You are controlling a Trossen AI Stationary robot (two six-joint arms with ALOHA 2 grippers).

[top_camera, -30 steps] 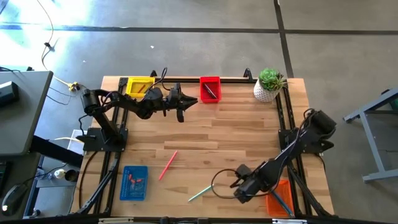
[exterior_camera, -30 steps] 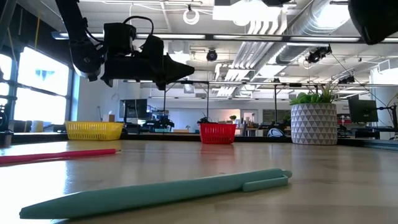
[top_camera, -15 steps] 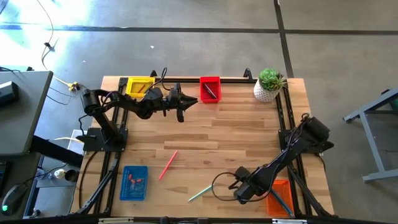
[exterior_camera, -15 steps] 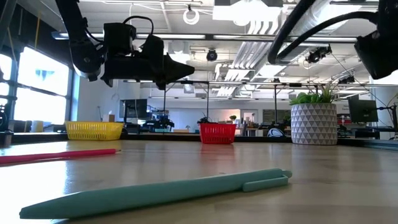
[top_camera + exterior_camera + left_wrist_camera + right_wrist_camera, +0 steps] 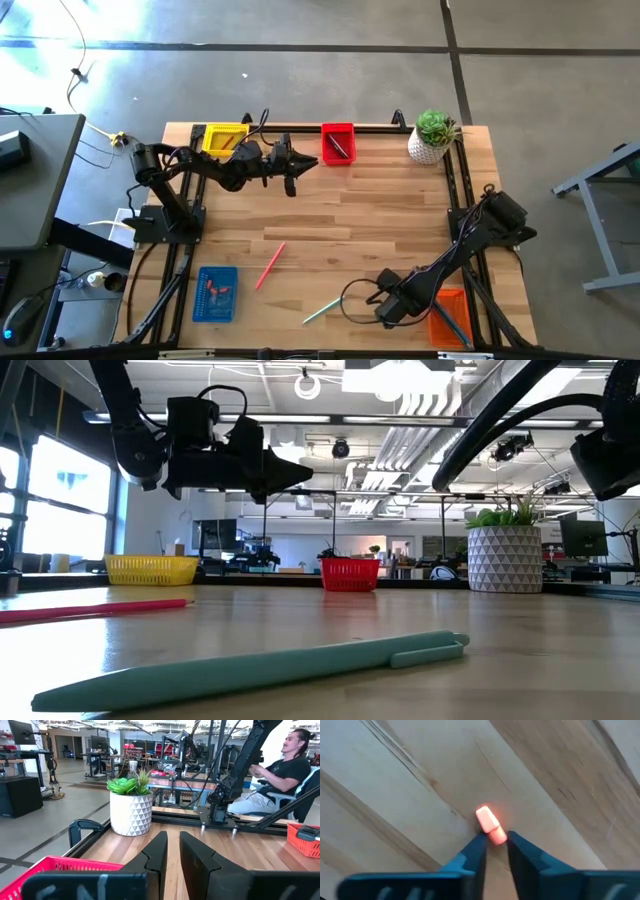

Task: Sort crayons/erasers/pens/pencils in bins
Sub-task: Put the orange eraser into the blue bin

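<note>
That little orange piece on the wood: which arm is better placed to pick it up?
The right. Its gripper already has the orange piece between its fingers, near the orange bin. The left gripper hangs far off by the red bin.

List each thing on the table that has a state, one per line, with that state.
Left gripper: shut, empty, raised near the red bin.
Right gripper: closing on a small orange piece.
Red bin: holds a dark pen.
Yellow bin: contents unclear.
Blue bin: holds small items.
Orange bin: holds a blue stick.
Teal pen: loose on the table.
Pink pencil: loose on the table.
</note>
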